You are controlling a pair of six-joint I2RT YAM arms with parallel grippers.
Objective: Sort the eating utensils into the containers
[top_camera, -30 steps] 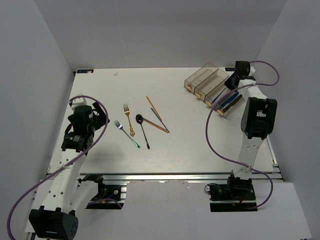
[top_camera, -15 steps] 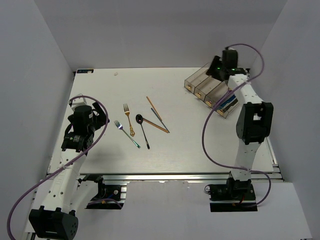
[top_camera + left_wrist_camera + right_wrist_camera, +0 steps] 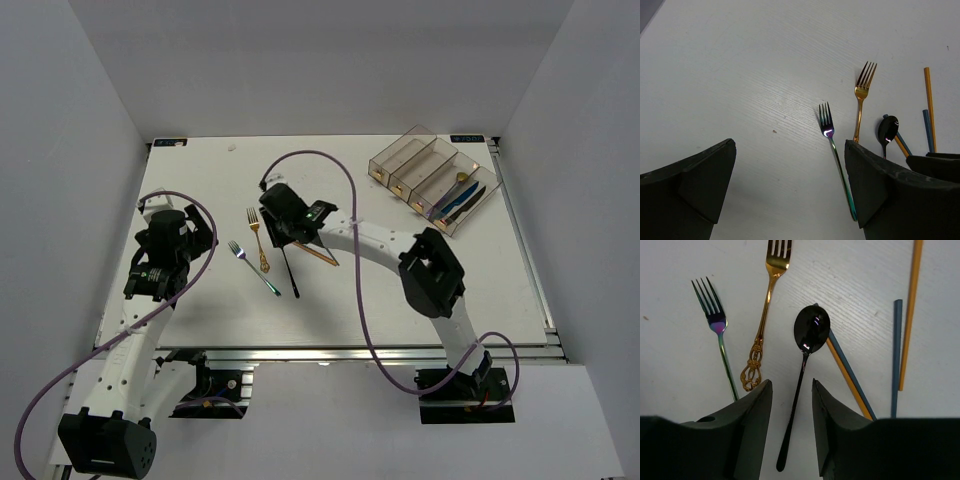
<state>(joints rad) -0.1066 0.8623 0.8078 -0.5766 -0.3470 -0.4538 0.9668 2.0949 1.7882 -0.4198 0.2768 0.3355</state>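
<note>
A black spoon (image 3: 804, 365) lies mid-table with a gold fork (image 3: 765, 315) and a silver-teal fork (image 3: 720, 340) on its left. Gold and dark chopsticks (image 3: 903, 330) lie on its right, and another pair (image 3: 847, 372) runs under its bowl. My right gripper (image 3: 791, 385) is open just above the spoon, its jaws either side of the handle; in the top view it (image 3: 283, 238) hides the spoon's bowl. My left gripper (image 3: 790, 145) is open and empty at the table's left, near the silver-teal fork (image 3: 837, 165). The clear containers (image 3: 412, 160) stand at the back right.
The two rightmost bins hold blue and dark utensils (image 3: 458, 200). The right arm (image 3: 370, 235) stretches across the middle of the table from the near right. Its purple cable (image 3: 340, 180) arcs above the table. White walls close in on three sides.
My right arm has swung from the bins at the back right across to the table's middle and now hangs over the black spoon. The left arm has not moved.
</note>
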